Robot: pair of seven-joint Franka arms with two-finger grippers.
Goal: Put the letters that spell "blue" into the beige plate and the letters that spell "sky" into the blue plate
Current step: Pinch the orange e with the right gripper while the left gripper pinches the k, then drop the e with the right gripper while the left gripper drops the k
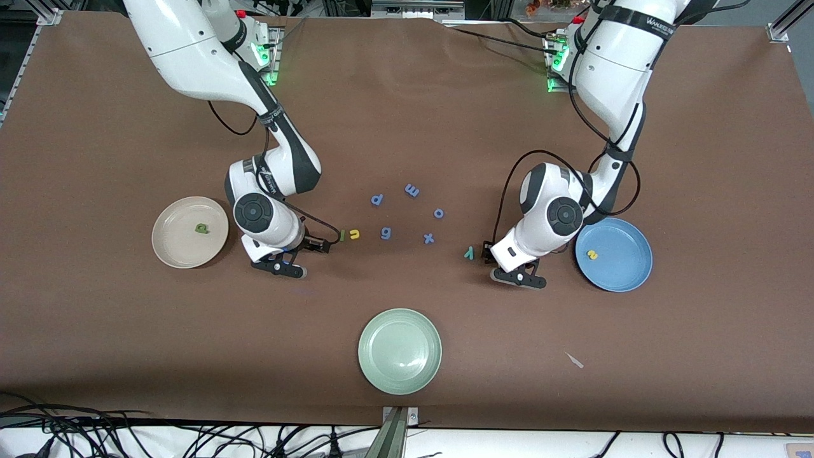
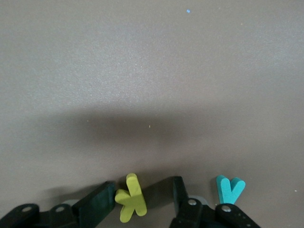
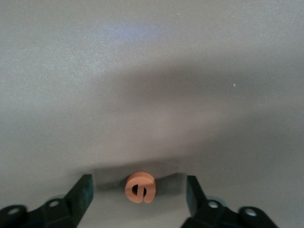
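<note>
Down at the tabletop, the left gripper [image 2: 143, 184] holds its black fingers [image 2: 97, 205] partly parted around the small yellow foam letter k [image 2: 132, 204]. One finger touches it and the other stands just clear, so nothing is grasped yet. The teal foam letter y [image 2: 230, 189] lies just outside that second finger.

The right gripper [image 3: 137, 180] is released wide, its fingers [image 3: 81, 194] set down either side of the small orange foam letter e [image 3: 140, 187], touching neither edge.

Both arms appear to be at the pick-up step. The next move calls for each pair of fingers to clench squarely on its letter, the left without catching the y, and then to lift.

Only the wrist views show the k and the e; in the front view the grippers hide both. That view alone shows the destinations, both at mid-height of the frame. The round cream-beige plate [image 1: 172, 251] at the right arm's end already holds the dark green foam letter b [image 1: 202, 228]. The round medium-blue plate [image 1: 626, 270] at the left arm's end holds the yellow foam letter s [image 1: 592, 255]. The dark green straight letter l [image 1: 343, 235] and the yellow foam letter u [image 1: 354, 235] wait beside the right gripper. The pale green plate [image 1: 399, 350] sits low at centre frame.
</note>
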